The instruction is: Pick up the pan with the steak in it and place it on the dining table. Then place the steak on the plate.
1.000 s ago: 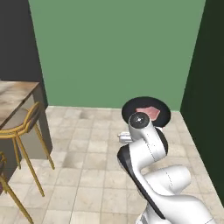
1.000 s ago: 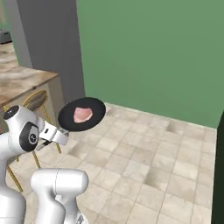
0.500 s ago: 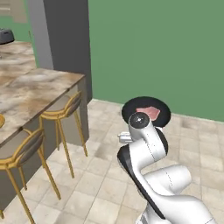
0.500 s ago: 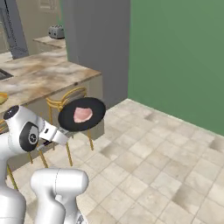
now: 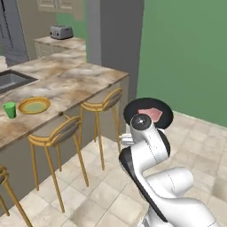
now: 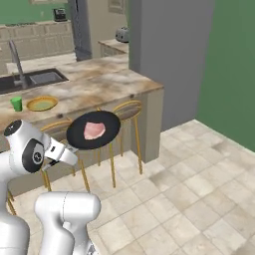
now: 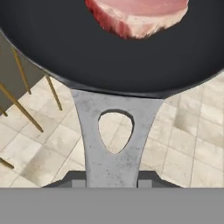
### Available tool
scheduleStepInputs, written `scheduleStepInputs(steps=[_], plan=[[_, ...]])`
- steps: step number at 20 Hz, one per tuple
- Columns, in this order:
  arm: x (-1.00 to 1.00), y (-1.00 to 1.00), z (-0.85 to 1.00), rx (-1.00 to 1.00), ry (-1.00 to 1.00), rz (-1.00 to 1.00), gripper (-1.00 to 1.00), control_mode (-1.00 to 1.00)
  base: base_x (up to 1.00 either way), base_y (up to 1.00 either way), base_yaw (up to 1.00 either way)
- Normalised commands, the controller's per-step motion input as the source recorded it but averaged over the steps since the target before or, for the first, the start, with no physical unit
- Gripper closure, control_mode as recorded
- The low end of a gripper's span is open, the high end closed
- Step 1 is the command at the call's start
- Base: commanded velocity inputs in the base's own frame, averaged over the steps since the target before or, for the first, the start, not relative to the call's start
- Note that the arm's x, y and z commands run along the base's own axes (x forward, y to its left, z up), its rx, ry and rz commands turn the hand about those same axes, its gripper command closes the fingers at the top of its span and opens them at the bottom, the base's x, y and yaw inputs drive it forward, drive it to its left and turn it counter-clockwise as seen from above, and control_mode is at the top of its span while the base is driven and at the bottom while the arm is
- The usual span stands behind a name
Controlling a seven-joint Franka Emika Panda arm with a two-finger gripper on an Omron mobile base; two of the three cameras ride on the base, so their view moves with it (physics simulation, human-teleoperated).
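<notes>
**Pan Aloft, Steak Aboard, Worktop in Sight**

Left base view first: the pan (image 5: 148, 113) sits in mid-air at centre frame, just above the white arm, and there's the steak (image 5: 150, 114) lying pink inside it. Off to the left stretches the dining table (image 5: 66, 86), a marbled worktop, with a small green cup at the left edge of frame and the plate just beside it. Gold-framed stools (image 5: 60, 133) line up along the worktop's near side. A toaster (image 5: 61, 32) sits far back at upper left.

Over to the right base view: the pan (image 6: 93, 130) hovers left of centre, level, steak (image 6: 93, 129) resting in the middle of it. The hand (image 6: 66, 152) is at the pan's lower-left side, at the handle end. Behind, in the upper left, the plate (image 6: 42, 103) and green cup (image 6: 17, 103) stand on the dining table (image 6: 114, 82), well apart from the pan, with the sink (image 6: 30, 79) and its tap (image 6: 16, 57) beyond.

Hand view now: the pan (image 7: 65, 48) fills the top, steak (image 7: 138, 15) at the upper edge. The grey handle (image 7: 114, 135) with its teardrop hole runs straight down into the hand (image 7: 111, 180), which is clamped on it. Tiled floor (image 7: 192, 131) lies below.
</notes>
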Motion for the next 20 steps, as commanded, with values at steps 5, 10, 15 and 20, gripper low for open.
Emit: scheduleStepInputs(steps=[5,10,15,20], plan=[[0.0,0.0,0.0,0.0,0.0,0.0,1.0,1.0,0.0,0.0,0.48],[0.0,0.0,0.0,0.0,0.0,0.0,1.0,1.0,0.0,0.0,0.48],[0.0,0.0,0.0,0.0,0.0,0.0,1.0,1.0,0.0,0.0,0.47],[0.0,0.0,0.0,0.0,0.0,0.0,1.0,1.0,0.0,0.0,0.47]])
